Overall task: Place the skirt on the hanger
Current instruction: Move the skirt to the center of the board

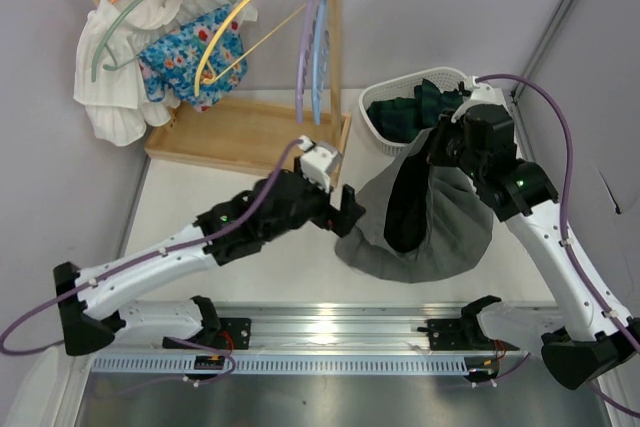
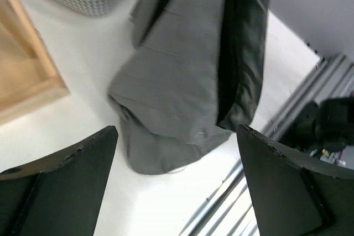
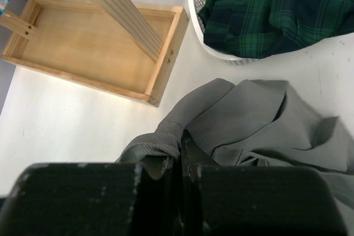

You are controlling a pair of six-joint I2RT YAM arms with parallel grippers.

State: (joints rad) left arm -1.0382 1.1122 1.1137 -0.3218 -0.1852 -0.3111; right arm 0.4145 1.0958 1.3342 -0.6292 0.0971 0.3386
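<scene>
**Hanging grey skirt pinched by the right end effector, left one spread wide**

Clamped shut on a fold of the grey skirt, the right end effector holds the fabric up above the counter. The skirt drapes down from that grip, and its lower folds bunch on the counter just in front of the white basket, which holds a green plaid garment. The left end effector sits just beside the skirt's lower left edge with its fingers spread wide and nothing between them. A purple hanger and a blue hanger hang bare at the right end of the wooden rack, well apart from the skirt.
</scene>
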